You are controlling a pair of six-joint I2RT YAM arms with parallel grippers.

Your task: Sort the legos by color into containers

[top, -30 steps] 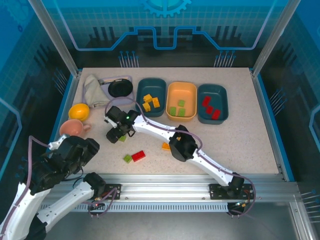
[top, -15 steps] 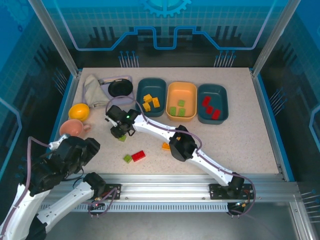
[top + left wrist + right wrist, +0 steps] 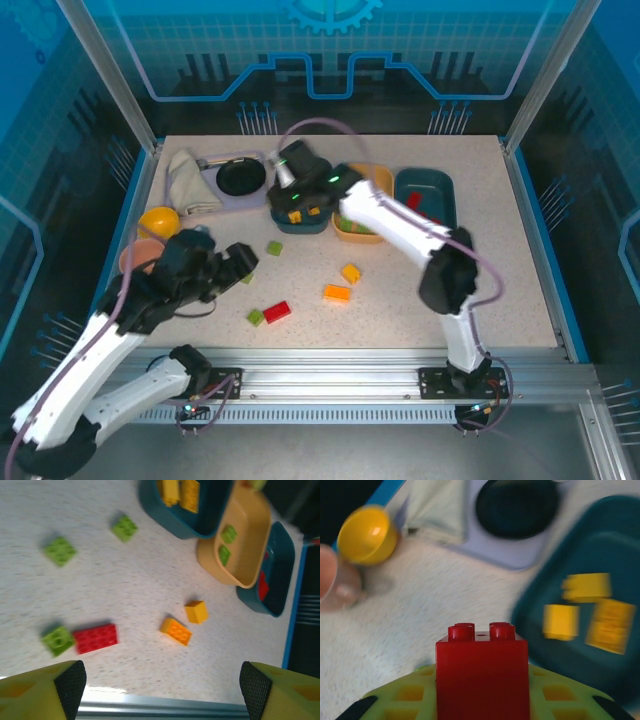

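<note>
Right hand (image 3: 482,707) clamping red lego (image 3: 482,672), tray (image 3: 600,540) of yellows (image 3: 561,622)

Speckled table (image 3: 500,280) carries three trays (image 3: 452,205), loose legos (image 3: 277,311), bowls (image 3: 158,220), cloth (image 3: 190,180).

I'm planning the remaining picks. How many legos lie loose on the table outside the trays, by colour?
Green legos: 3
Yellow-orange legos: 2
Red lego: 1
Total: 6 loose. The right gripper holds another red brick.
</note>
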